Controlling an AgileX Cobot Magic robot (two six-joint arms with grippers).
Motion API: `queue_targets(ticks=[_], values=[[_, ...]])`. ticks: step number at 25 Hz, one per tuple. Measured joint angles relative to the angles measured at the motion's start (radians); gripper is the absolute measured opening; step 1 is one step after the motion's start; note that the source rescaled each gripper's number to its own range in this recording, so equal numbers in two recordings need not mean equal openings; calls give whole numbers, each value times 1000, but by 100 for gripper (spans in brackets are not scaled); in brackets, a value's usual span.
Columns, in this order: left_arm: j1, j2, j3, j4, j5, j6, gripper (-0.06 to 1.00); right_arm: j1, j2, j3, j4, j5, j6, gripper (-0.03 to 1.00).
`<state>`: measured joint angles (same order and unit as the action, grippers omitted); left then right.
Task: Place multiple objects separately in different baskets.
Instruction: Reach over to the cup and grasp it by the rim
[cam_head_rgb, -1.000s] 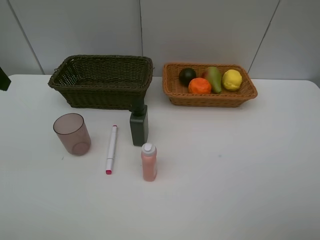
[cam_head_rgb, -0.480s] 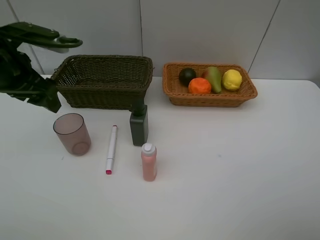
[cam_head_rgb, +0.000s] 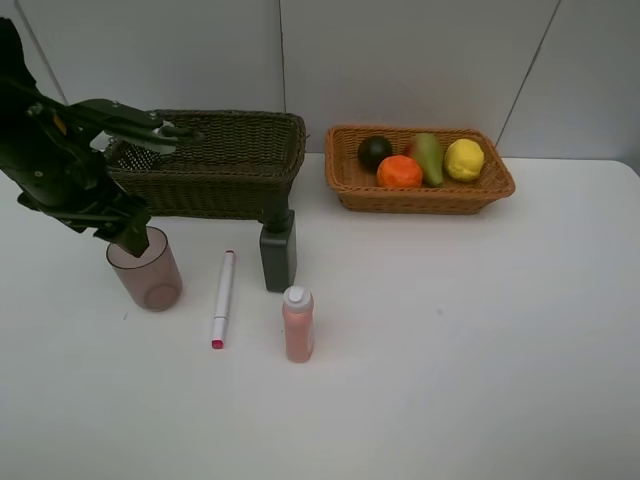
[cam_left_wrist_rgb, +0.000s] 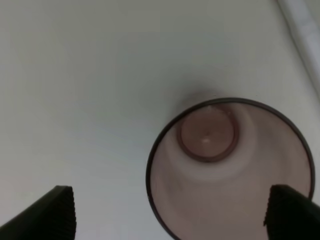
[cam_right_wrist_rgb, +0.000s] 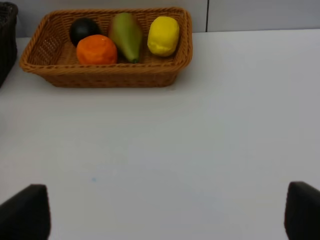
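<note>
My left gripper (cam_head_rgb: 133, 238) hangs open right over the translucent pinkish cup (cam_head_rgb: 146, 268). The left wrist view looks down into the cup (cam_left_wrist_rgb: 230, 165), which stands between the spread fingertips (cam_left_wrist_rgb: 50, 215). To the cup's right lie the white-pink marker (cam_head_rgb: 222, 298), the dark green bottle (cam_head_rgb: 278, 250) and the pink bottle (cam_head_rgb: 298, 324). The orange-tan basket (cam_head_rgb: 420, 195) holds the dark green fruit (cam_head_rgb: 374, 152), orange (cam_head_rgb: 399, 172), pear (cam_head_rgb: 428, 158) and lemon (cam_head_rgb: 464, 159). The dark basket (cam_head_rgb: 205, 165) stands behind the cup. My right gripper (cam_right_wrist_rgb: 162, 212) is open over bare table.
The white table (cam_head_rgb: 480, 330) runs to a grey panelled wall at the back. The left arm (cam_head_rgb: 60, 150) reaches in from the left, in front of the dark basket's left end. The marker's edge (cam_left_wrist_rgb: 302, 35) shows in the left wrist view.
The left arm has swung in from the left edge and come down and to the right, until its gripper is over the cup. Nothing on the table has moved.
</note>
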<state>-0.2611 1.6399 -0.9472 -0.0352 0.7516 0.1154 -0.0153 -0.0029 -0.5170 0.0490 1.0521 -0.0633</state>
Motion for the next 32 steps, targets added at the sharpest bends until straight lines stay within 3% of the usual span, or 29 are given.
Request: queue_targets(ticks=[18,20,21,26,27,32], values=[[0,178,0,1,-92,0,98,0,0,0,0,0,0,98],[0,182,0,1,-92,0,88,0,0,0,0,0,0,98],[0,183,0,1,-92,0,79,0,0,0,0,0,0,98],[0,185,0,1,-112,0,6,0,0,0,0,0,0,98],[0,185,-1,-4,-116,0,1,0,0,0,0,0,0,98],[0,185,-2,-1,-132,0,0,0,0,0,-1,0,0,98]])
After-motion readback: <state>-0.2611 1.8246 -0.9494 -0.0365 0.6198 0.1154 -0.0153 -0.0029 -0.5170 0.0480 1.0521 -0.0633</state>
